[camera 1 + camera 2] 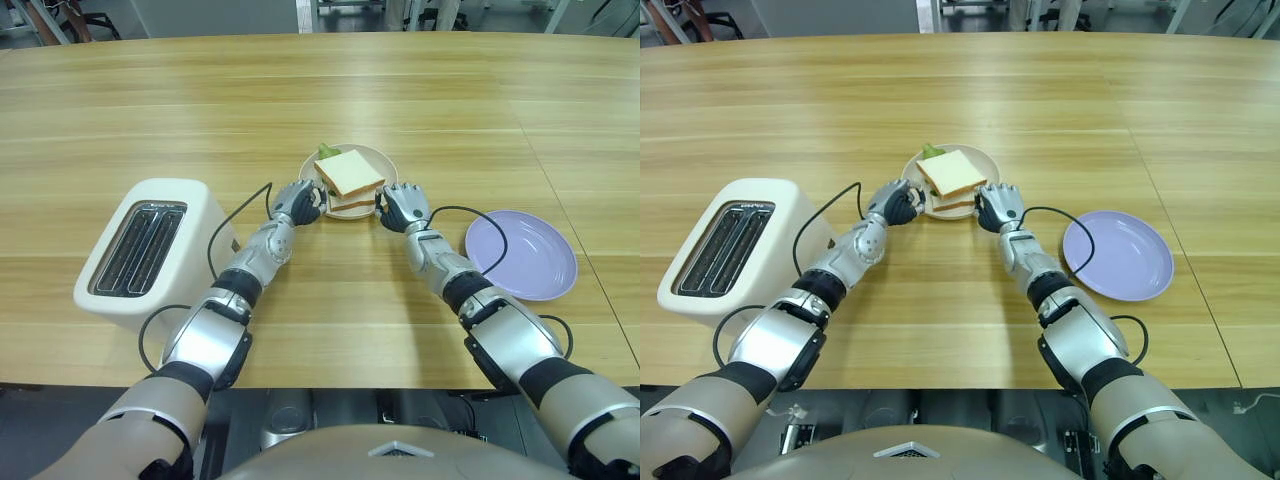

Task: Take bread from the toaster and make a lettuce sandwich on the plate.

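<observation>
Sandwich (349,173) sits stacked on the plate (388,163), mid-table, top slice on, lettuce (327,152) poking out at the far-left corner. It's squarish, turned a bit off the table edge, so no real long axis to speak of. L hand (295,203) is just beside the plate's near-left rim and R hand (405,207) is at the near-right rim. Both are curled and holding nothing afaict. Key relation: the sandwich lies fwd of both hands and between them, L hand → up-right, R hand → up-left. R hand looks marginally nearer the bread. Toaster (150,250) is on the left, well apart from the plate, slots look empty. Purple plate (520,255) is outboard of the R arm w/ nothing on it. IMO the build is basically done. What's left is backing both hands off w/o nudging the rim.
</observation>
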Tool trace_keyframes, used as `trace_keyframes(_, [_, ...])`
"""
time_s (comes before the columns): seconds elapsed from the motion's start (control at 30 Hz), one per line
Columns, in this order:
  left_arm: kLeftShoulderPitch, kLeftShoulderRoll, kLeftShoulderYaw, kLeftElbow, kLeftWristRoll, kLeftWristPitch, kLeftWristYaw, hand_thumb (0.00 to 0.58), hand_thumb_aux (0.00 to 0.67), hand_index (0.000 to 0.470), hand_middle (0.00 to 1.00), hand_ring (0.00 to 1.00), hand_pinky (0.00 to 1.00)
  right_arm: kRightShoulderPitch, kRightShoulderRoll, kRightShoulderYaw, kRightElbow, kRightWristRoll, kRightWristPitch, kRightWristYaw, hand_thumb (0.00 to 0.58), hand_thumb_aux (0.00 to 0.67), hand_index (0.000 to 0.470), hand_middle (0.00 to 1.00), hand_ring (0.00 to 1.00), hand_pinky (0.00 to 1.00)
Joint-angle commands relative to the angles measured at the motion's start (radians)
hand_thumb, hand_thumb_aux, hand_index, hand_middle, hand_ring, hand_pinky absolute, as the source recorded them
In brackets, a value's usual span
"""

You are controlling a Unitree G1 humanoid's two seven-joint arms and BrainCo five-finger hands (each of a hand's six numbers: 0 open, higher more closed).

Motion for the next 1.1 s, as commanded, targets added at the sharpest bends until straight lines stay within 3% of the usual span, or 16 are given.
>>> trace_keyframes(0.03, [0.112,0.045,0.022,-0.201,-0.003,-0.027,0.036,0.47,0.378,0.26,0.45,0.45,0.45,0.055,-0.051,-0.03,-0.138,0.023,-0.004,-0.052,0.58,0.67,0.46,1.0,1.0,1.0])
trace_keyframes(0.07, [0.161,0.06,0.031,-0.293,-0.003,-0.021,0.03,0.346,0.244,0.168,0.21,0.21,0.21,0.086,-0.072,-0.038,-0.203,0.024,0.001,-0.05,0.58,0.67,0.46,1.0,1.0,1.0])
trace_keyframes(0.1, [0.215,0.077,0.043,-0.399,0.001,-0.013,0.026,0.187,0.118,0.081,0.04,0.04,0.04,0.125,-0.097,-0.048,-0.286,0.024,0.006,-0.047,0.58,0.67,0.46,1.0,1.0,1.0])
trace_keyframes(0.13, [0.274,0.093,0.063,-0.515,-0.001,-0.013,0.027,0.066,0.039,0.027,0.0,0.0,0.0,0.171,-0.125,-0.063,-0.389,0.022,0.012,-0.042,0.58,0.67,0.46,1.0,1.0,1.0])
trace_keyframes(0.17, [0.333,0.106,0.089,-0.635,-0.009,-0.02,0.028,0.0,0.0,0.0,0.0,0.0,0.0,0.223,-0.152,-0.085,-0.501,0.027,0.01,-0.035,0.58,0.67,0.46,1.0,1.0,1.0])
trace_keyframes(0.2, [0.391,0.117,0.121,-0.753,-0.023,-0.046,0.037,0.0,0.0,0.0,0.0,0.0,0.0,0.28,-0.172,-0.118,-0.617,0.049,-0.004,-0.027,0.572,0.594,0.408,0.87,0.87,0.87])
trace_keyframes(0.23, [0.448,0.121,0.157,-0.868,-0.049,-0.079,0.045,0.0,0.0,0.0,0.0,0.0,0.0,0.338,-0.191,-0.148,-0.732,0.072,-0.029,-0.02,0.505,0.428,0.294,0.29,0.29,0.29])
trace_keyframes(0.27, [0.501,0.121,0.191,-0.969,-0.09,-0.114,0.043,0.0,0.0,0.0,0.0,0.0,0.0,0.395,-0.202,-0.177,-0.835,0.094,-0.049,-0.013,0.248,0.163,0.112,0.0,0.0,0.0])
trace_keyframes(0.3, [0.551,0.115,0.218,-1.052,-0.148,-0.149,0.032,0.0,0.0,0.0,0.0,0.0,0.0,0.451,-0.204,-0.207,-0.921,0.141,-0.079,0.004,0.0,0.0,0.0,0.0,0.0,0.0])
trace_keyframes(0.43, [0.715,0.067,0.267,-1.226,-0.437,-0.224,-0.056,0.0,0.0,0.0,0.0,0.0,0.0,0.656,-0.15,-0.284,-1.125,0.413,-0.209,0.124,0.0,0.0,0.0,0.0,0.0,0.0])
trace_keyframes(0.57, [0.801,0.016,0.277,-1.191,-0.578,-0.205,-0.142,0.0,0.0,0.0,0.0,0.0,0.0,0.746,-0.096,-0.324,-1.145,0.542,-0.274,0.202,0.0,0.0,0.0,0.0,0.0,0.0])
trace_keyframes(1.1, [0.836,-0.075,0.327,-1.16,-0.539,-0.18,-0.254,0.0,0.0,0.0,0.0,0.0,0.0,0.78,0.037,-0.377,-1.096,0.585,-0.341,0.337,0.0,0.0,0.0,0.0,0.0,0.0])
